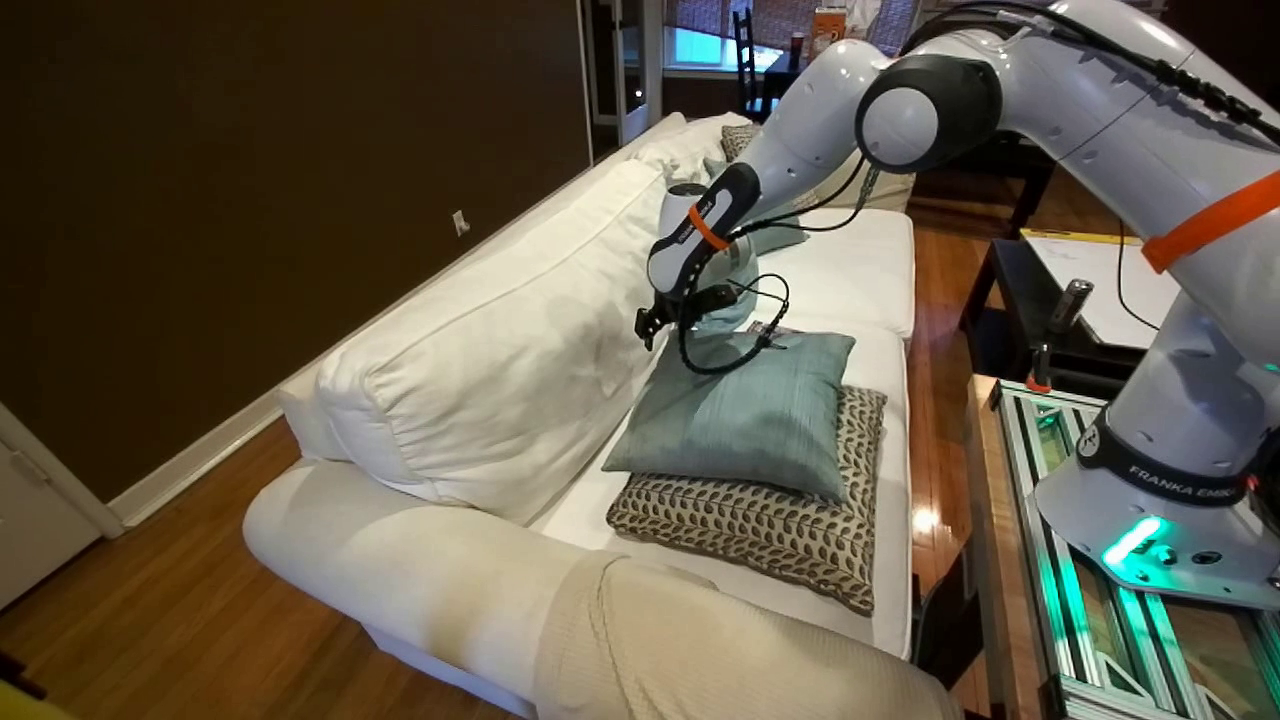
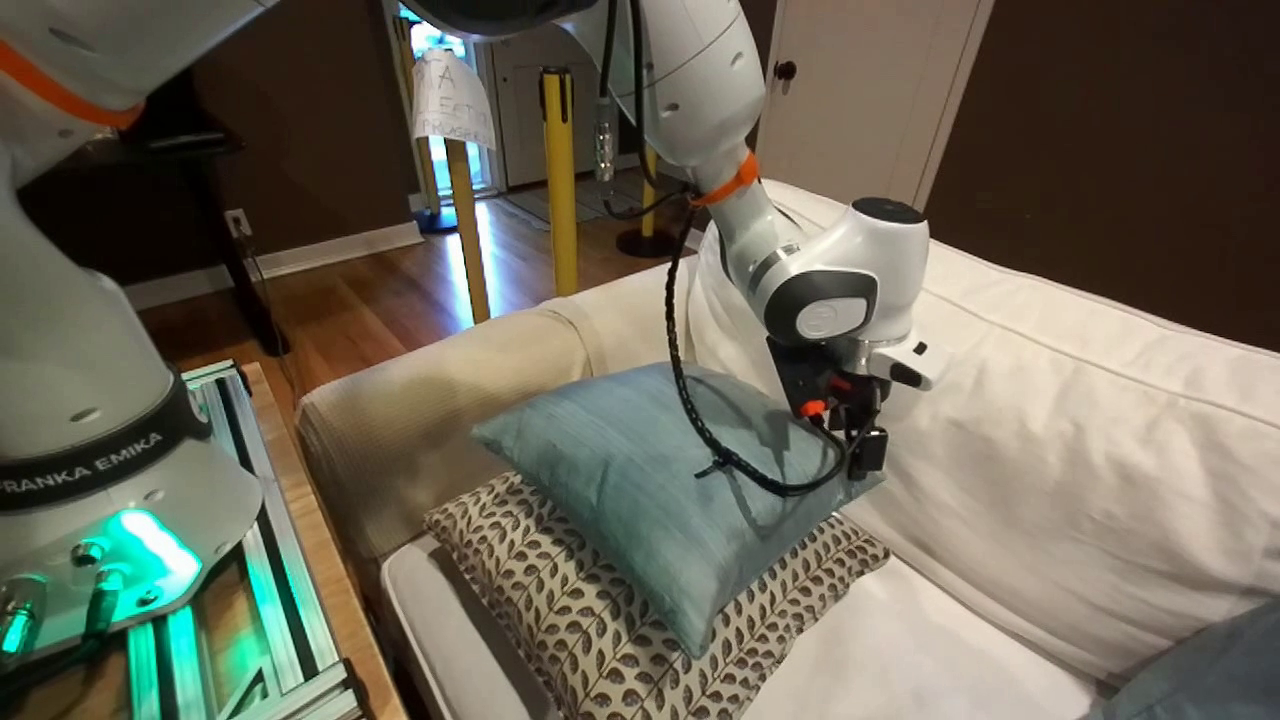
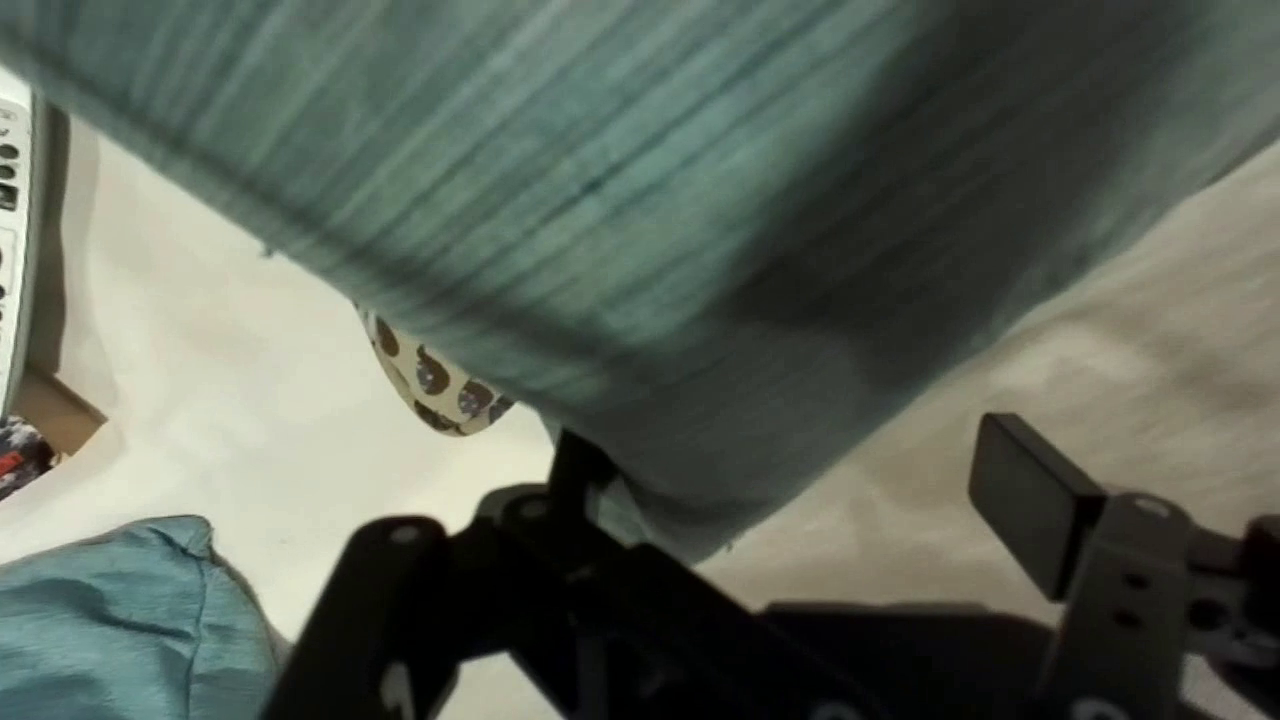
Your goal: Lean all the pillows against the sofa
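Hanging arm [image 2: 695, 90]: bent over the white sofa [image 1: 400, 545], close to its back cushions [image 2: 1080, 420]
Jaws: spread wide, a corner of the blue pillow [image 3: 500, 180] showing between them in the wrist view
Blue pillow: lying on the patterned pillow [image 2: 590, 625] in both exterior views
Patterned pillow: flat on the seat [image 2: 900, 650], near the armrest [image 2: 450, 400]
Second blue pillow [image 2: 1220, 675]: farther along the seat, only partly in sight in an exterior view
Far pillow [image 1: 738, 140]: patterned, at the sofa's other end, partly behind the arm
Desk [image 1: 1000, 300]: black and low, a white board [image 1: 1090, 285] on it
Room: dark brown wall [image 1: 300, 150], wood floor [image 1: 180, 600], white door [image 2: 870, 90], yellow posts [image 2: 560, 190], a handwritten paper [image 2: 452, 105] over one
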Tool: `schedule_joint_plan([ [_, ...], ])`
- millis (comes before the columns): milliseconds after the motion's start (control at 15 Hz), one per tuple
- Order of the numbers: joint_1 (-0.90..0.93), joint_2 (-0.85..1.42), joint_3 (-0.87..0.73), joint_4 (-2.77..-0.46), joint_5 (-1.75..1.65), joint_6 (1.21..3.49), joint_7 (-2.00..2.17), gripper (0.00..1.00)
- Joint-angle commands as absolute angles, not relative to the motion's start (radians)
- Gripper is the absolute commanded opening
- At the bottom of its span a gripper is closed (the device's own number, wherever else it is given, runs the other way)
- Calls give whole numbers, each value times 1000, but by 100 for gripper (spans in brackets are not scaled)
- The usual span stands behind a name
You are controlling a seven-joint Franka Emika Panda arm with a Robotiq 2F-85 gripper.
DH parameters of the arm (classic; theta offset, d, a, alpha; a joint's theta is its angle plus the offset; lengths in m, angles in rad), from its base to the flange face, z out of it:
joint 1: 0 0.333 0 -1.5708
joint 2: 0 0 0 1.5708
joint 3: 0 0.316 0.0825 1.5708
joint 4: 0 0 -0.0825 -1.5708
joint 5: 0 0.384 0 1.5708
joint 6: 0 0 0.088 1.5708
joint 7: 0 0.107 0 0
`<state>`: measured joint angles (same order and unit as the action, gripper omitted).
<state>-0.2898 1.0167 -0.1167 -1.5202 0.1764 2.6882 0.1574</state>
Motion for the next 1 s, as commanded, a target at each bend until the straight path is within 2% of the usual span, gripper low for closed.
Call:
schedule_joint_plan([
  [0,-294,1052,-103,-1472,195,2628,167,61],
  [533,-277,988,-148,-1530,212,2575,278,0],
  [933,-308,840,-134,-1660,284,2588,287,1],
])
